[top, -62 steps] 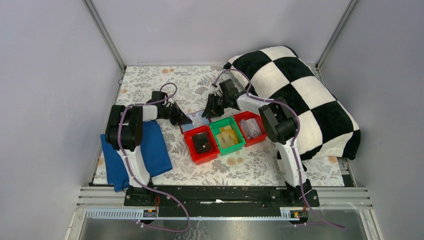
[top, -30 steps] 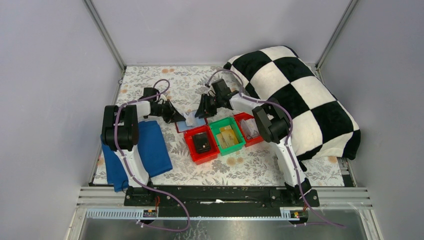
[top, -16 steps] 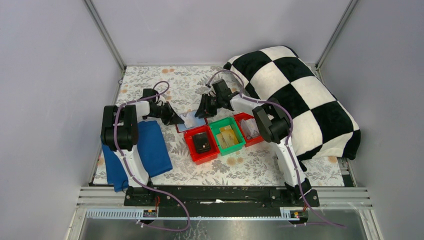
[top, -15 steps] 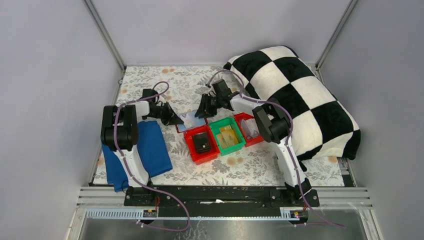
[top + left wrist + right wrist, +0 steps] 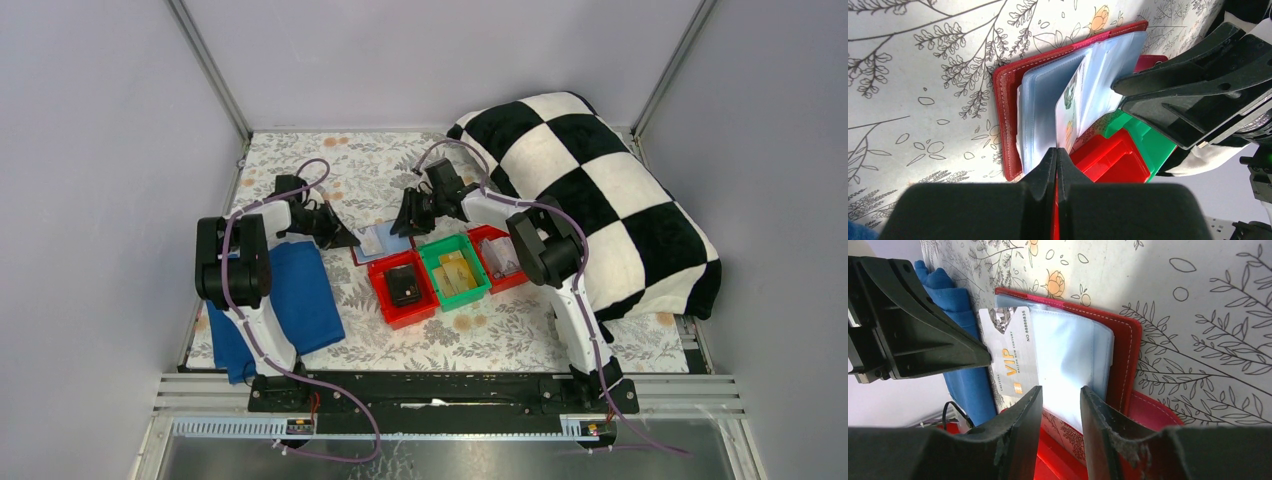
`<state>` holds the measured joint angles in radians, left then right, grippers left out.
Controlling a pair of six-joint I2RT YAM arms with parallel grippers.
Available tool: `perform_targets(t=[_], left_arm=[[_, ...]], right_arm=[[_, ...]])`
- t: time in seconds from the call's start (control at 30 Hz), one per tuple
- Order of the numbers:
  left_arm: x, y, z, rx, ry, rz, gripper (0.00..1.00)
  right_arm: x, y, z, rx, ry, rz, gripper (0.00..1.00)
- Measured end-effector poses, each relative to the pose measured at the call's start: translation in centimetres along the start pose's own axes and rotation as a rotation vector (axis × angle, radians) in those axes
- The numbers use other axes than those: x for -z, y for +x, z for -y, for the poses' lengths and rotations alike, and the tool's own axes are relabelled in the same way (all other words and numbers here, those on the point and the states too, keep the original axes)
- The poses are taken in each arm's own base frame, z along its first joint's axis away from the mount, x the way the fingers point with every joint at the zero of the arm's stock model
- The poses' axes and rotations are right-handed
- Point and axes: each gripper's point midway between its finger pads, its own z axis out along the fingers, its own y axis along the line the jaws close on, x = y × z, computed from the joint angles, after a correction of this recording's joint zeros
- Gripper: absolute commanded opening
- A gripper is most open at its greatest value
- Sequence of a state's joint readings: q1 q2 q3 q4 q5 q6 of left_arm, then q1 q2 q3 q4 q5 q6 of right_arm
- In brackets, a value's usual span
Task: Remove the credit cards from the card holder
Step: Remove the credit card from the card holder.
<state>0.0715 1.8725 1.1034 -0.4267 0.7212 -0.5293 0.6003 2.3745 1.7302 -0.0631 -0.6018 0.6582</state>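
Floral table (image 5: 380, 165): low left pincer (image 5: 1055, 152) tight on credit card (image 5: 1071, 114), right pincer (image 5: 1060, 391) ajar.

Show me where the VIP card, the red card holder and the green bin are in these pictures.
VIP card (image 5: 1010, 360): right wrist view, on its printed face near the gold lettering.
card holder (image 5: 1124, 355): right wrist view, on its stitched red cover edge.
green bin (image 5: 1143, 140): left wrist view, on its outer wall.

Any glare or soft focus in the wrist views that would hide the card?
Left wrist: the left hand is blurred in the foreground, while the card holder is sharp. Right wrist: glare whitens the clear pocket, but the print on the credit card is legible.
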Motion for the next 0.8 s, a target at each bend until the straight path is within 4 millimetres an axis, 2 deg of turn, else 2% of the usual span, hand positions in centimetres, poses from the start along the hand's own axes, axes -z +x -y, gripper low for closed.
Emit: perform_targets(t=[0.2, 0.43, 0.67, 0.8], left_arm=[[0.0, 0.0, 0.1, -0.003, 0.002, 0.0, 0.0], [0.0, 0.0, 0.2, -0.007, 0.009, -0.004, 0.0], [0.0, 0.1, 0.3, -0.01, 0.018, -0.009, 0.0], [0.1, 0.2, 0.5, -0.011, 0.026, -0.014, 0.0]], right_arm=[[0.1, 0.1, -0.3, 0.009, 0.004, -0.011, 0.41], [0.1, -0.5, -2.5, 0.053, -0.019, -0.004, 0.42], [-1.6, 0.9, -4.6, 0.095, -0.039, -0.038, 0.43], [-2.9, 1.7, -4.5, 0.101, -0.037, -0.056, 0.43]])
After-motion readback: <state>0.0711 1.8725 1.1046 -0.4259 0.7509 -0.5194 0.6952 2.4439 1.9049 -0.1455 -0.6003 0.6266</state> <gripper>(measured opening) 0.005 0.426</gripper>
